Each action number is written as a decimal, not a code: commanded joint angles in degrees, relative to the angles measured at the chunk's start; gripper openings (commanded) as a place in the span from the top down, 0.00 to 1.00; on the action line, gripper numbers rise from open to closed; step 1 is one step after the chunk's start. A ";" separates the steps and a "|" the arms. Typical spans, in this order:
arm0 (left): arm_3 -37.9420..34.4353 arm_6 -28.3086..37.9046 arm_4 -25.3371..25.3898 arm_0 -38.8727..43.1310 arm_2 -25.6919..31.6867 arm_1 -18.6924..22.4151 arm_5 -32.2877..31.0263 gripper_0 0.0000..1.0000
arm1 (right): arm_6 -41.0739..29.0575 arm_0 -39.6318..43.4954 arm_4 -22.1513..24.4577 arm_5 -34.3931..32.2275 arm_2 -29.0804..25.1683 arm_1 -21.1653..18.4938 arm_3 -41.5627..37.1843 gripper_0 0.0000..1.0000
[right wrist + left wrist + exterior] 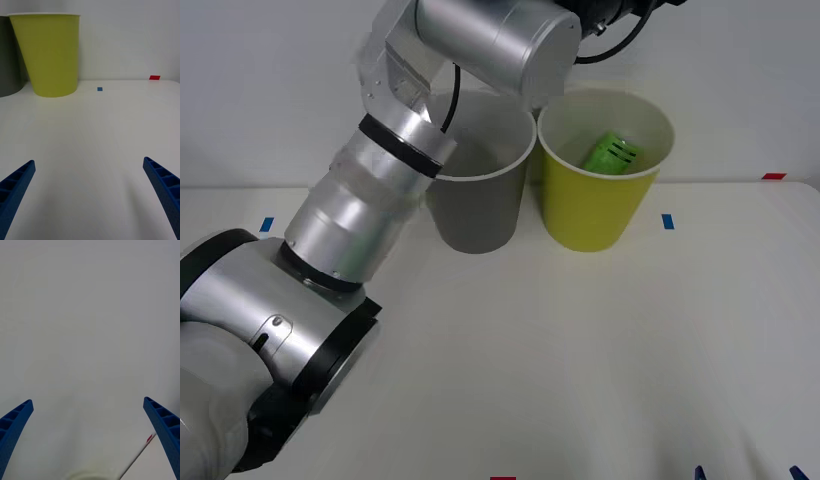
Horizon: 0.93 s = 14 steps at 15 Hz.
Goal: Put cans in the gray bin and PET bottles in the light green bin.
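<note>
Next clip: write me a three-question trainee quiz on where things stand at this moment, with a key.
1. True or false: the green PET bottle lies on the table beside the bins.
2. Which bin stands on the robot's left of the other: A) the gray bin B) the light green bin?
3. Fill in: the right end effector has its fingers ____ with nothing between them.

Key
1. False; it rests tilted inside the light green bin.
2. A.
3. Open; the left end effector is open too.
</note>
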 commanded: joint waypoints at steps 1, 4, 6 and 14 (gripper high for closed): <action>-5.53 0.01 -1.69 0.50 2.13 1.47 7.14 0.00 | 0.00 0.00 0.00 0.00 0.00 0.00 0.00 0.00; -10.63 0.19 -3.18 0.50 3.10 2.97 12.68 0.00 | 0.00 0.00 0.00 0.00 0.00 0.00 0.00 0.00; -17.75 0.19 -2.83 3.75 4.15 4.29 18.57 0.00 | 0.00 0.00 0.00 0.00 0.00 0.00 0.00 0.00; -41.65 -0.52 -2.12 22.65 10.92 10.70 24.90 0.00 | 0.00 0.00 0.00 0.00 0.00 0.00 0.00 0.00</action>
